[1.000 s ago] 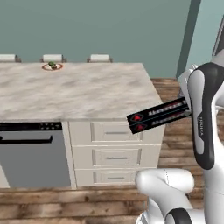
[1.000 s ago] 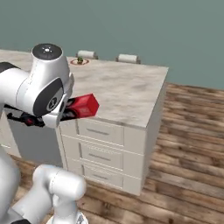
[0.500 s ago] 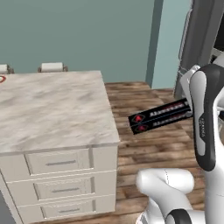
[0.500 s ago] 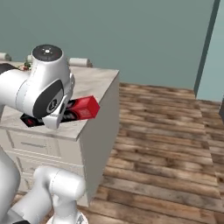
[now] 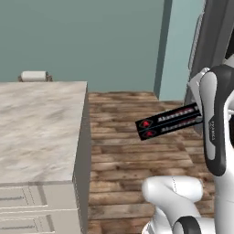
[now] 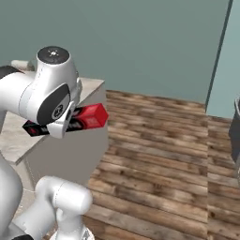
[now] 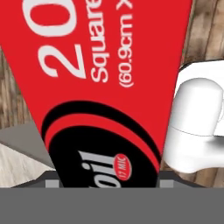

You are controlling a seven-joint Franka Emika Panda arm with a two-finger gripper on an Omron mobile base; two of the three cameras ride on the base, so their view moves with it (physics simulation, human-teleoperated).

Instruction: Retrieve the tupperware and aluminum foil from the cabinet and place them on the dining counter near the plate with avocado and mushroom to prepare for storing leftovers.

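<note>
The claw holds the foil box (image 5: 170, 121) level in the air, out over the wooden floor (image 5: 123, 151) beside the counter (image 5: 36, 132); keep it gripped firmly and level while driving toward the plate.

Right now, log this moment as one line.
phase: carrying | held: aluminum foil | claw: shut on foil | foil: level, over wood floor | dining counter: beside

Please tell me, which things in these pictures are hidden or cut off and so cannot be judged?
- End effector: in both base views the arm covers where it meets the foil box.
- Foil box, hand view: too close, its ends run past the edges.
- Counter, left base view: cut off at the left edge.
</note>
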